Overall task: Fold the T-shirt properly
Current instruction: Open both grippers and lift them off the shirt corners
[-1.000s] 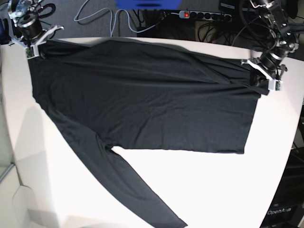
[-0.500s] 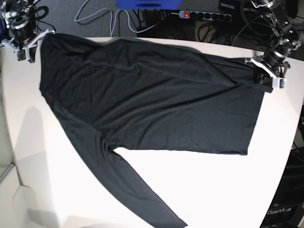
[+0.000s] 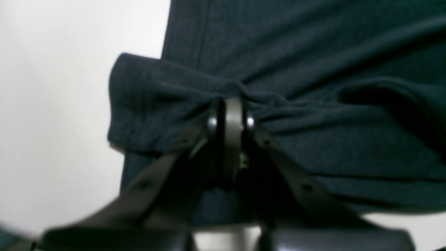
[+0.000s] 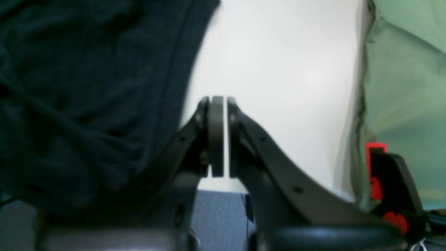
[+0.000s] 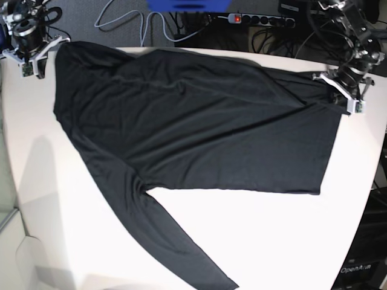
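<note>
t-shirt [image 5: 193,127] spread on table [image 5: 260,241]; sleeve trailing toward front edge

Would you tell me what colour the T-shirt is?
Plain black, no print; the T-shirt shows best in the base view.

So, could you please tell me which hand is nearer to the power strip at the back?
The left hand is nearer, sitting below and right of the power strip; the right hand is far off to its left.

White bench [image 5: 254,241], rounded edge. Black T-shirt [image 5: 193,133] lies spread across it, slightly wrinkled; one long sleeve [image 5: 175,241] runs diagonally toward the near edge.
</note>
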Controlling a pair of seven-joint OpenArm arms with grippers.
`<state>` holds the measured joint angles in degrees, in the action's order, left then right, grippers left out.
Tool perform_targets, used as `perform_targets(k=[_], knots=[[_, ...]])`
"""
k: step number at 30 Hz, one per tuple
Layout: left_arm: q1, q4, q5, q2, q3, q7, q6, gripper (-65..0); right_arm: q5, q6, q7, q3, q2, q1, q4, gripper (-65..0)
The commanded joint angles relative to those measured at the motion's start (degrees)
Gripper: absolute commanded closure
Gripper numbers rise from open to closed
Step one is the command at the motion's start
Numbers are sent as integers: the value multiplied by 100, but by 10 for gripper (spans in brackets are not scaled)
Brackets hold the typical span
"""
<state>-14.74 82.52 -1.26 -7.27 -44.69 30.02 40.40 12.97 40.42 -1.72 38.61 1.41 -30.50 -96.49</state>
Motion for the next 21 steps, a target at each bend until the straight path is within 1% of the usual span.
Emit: perform_targets(k=[1,4,7,16,18,21], knots=[[-104,174,-336,1,-46,466,-40,-31,-80,-42,97,38,66,-40,-96,0],[-113,596,-336,151,-19,475,-40,-32,-80,-42,97,38,66,-40,-96,0],[-60,772,-371,256,-10,484,-40,-32,-71,-42,97,29,57,-40,-96,0],[63,816,-371,265,-10,484,-40,-36,-71,-42,88,29,57,-40,-88,0],[63,816,-345,256,-10,484,-40,-81,-71,-42,88,11,57,-40,-88,0],[72,869,-327,256,-10,484,-40,-182,-71,-42,88,20,57,-5,-88,0]])
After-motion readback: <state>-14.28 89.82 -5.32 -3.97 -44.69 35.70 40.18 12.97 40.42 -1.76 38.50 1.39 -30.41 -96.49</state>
